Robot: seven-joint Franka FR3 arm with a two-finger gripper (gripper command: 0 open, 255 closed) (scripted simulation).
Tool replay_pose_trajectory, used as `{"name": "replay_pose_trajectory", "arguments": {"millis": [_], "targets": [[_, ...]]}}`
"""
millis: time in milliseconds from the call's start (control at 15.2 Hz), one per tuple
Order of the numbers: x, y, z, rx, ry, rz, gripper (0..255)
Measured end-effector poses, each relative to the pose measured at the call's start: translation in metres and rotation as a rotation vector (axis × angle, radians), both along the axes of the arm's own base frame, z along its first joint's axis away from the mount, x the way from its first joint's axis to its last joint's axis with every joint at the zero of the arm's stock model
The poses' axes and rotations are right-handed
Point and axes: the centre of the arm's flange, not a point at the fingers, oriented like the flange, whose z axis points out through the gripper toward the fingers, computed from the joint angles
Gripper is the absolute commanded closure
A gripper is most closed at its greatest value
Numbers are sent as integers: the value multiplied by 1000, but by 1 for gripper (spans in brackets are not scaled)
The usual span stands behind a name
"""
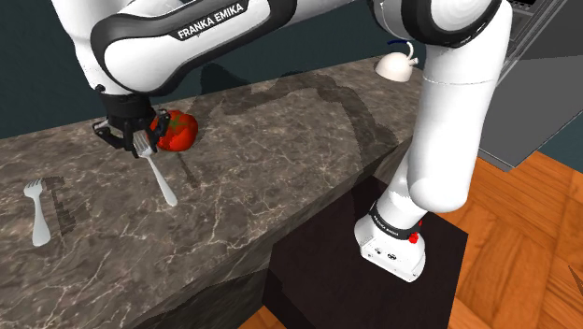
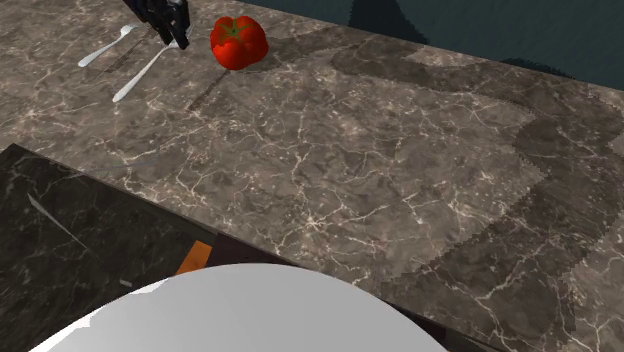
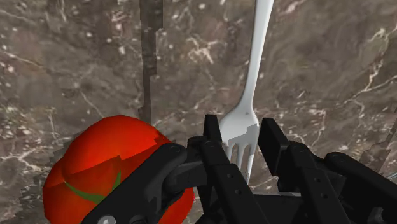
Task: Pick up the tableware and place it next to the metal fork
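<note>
The white fork point(image 1: 161, 178) point(image 2: 140, 75) point(image 3: 251, 83) lay on the dark marbled countertop point(image 1: 280, 140), with its tined head inside the black gripper point(image 1: 140, 142) point(image 2: 172, 32) point(image 3: 242, 149) and its handle running away from the hand toward the counter's front edge. In the wrist view the 2 fingers point(image 3: 215, 143) stood on either side of the tines with a gap visible by the right finger. Its handle end looked to rest on the stone, though whether the head was raised could not be told.

A red tomato point(image 1: 177, 131) point(image 2: 238, 40) point(image 3: 108, 165) with a green top sat just beside the gripper. A 2nd pale fork point(image 1: 37, 210) point(image 2: 105, 48) lay well apart, toward the shoulder view's left, roughly parallel to the 1st. At the shoulder view's lower right the arm's base stood on the black stand point(image 1: 318, 280), above a wooden floor point(image 1: 523, 243).
</note>
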Motion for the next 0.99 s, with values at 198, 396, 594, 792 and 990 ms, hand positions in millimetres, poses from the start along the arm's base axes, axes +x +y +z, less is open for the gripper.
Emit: {"name": "replay_pose_trajectory", "arguments": {"millis": [198,396,594,792,990], "targets": [[-1,0,-16,0,0,0,255],[-1,1,-32,0,0,0,255],[-2,0,-47,0,0,0,255],[-1,0,-58,0,0,0,255],[-1,0,-59,0,0,0,255]]}}
